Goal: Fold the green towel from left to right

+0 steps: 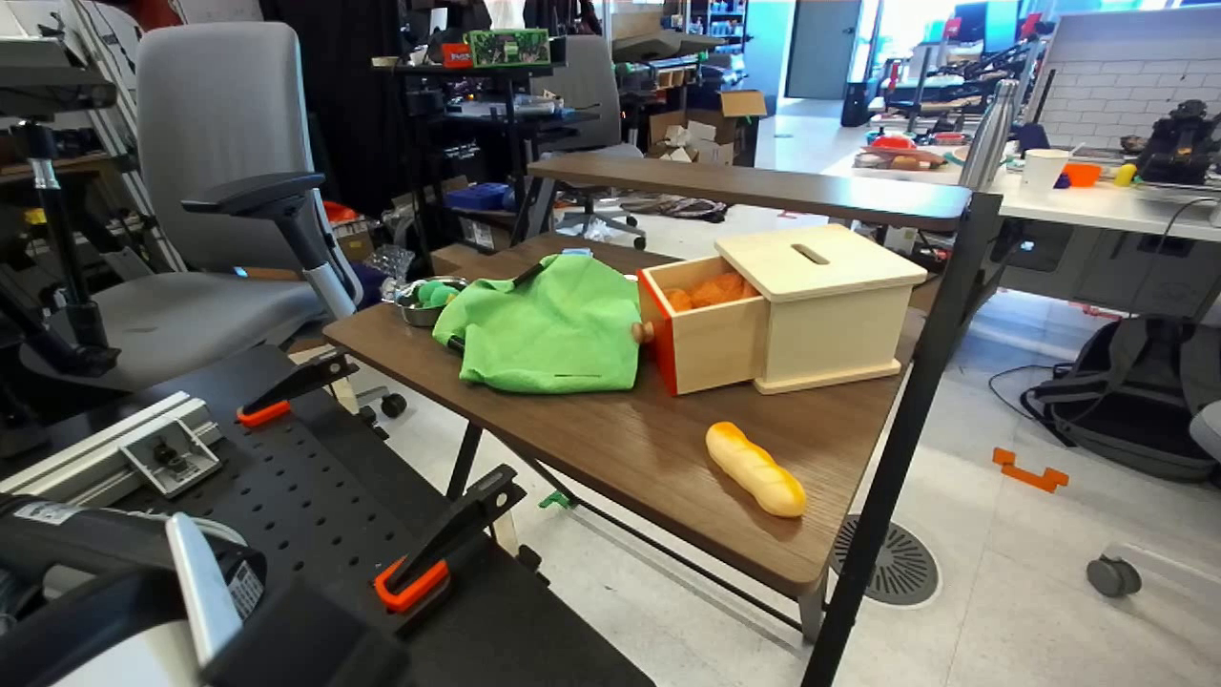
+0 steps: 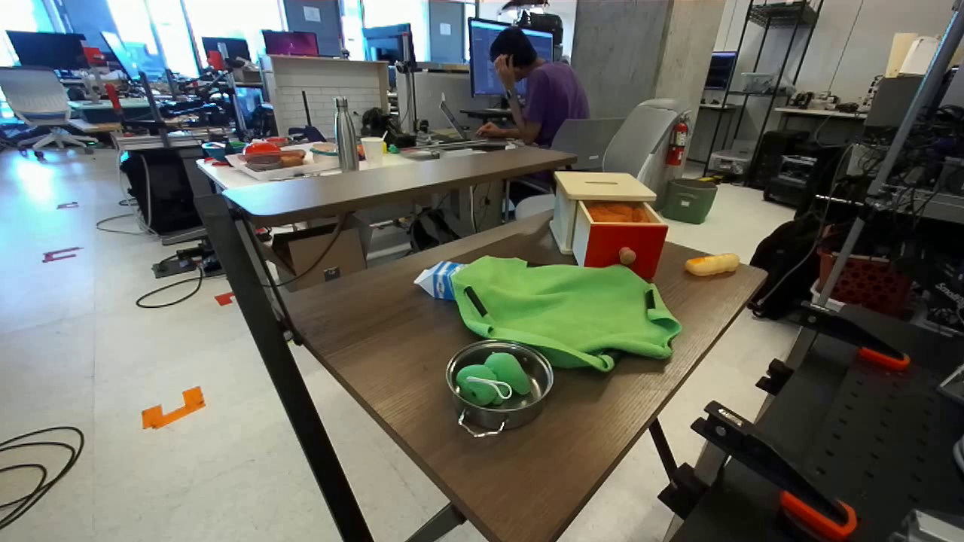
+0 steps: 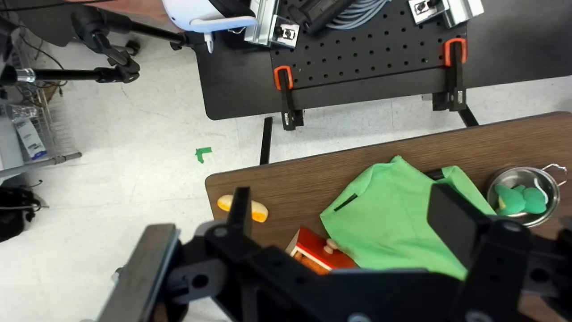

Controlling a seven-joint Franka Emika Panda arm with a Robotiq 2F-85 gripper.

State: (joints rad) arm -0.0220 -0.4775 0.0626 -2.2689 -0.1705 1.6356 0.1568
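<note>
The green towel point(image 1: 558, 329) lies rumpled on the brown table in both exterior views point(image 2: 565, 309), with folded edges and black strips on it. It rests beside the wooden box's red-fronted drawer. In the wrist view the towel point(image 3: 393, 219) lies below my gripper point(image 3: 344, 201), partly hidden by the right finger and the gripper body. The two fingers are wide apart with nothing between them, and the gripper is above the table, not touching the towel. The gripper is not clearly seen in the exterior views.
The wooden box point(image 1: 835, 315) has its drawer point(image 2: 629, 248) pulled out, with orange stuff inside. A metal pot point(image 2: 501, 414) with green items stands beside the towel. A blue-white carton point(image 2: 440, 280) touches its edge. A toy bread point(image 1: 754, 468) lies near the table's corner. A raised shelf point(image 1: 754, 186) runs along the table.
</note>
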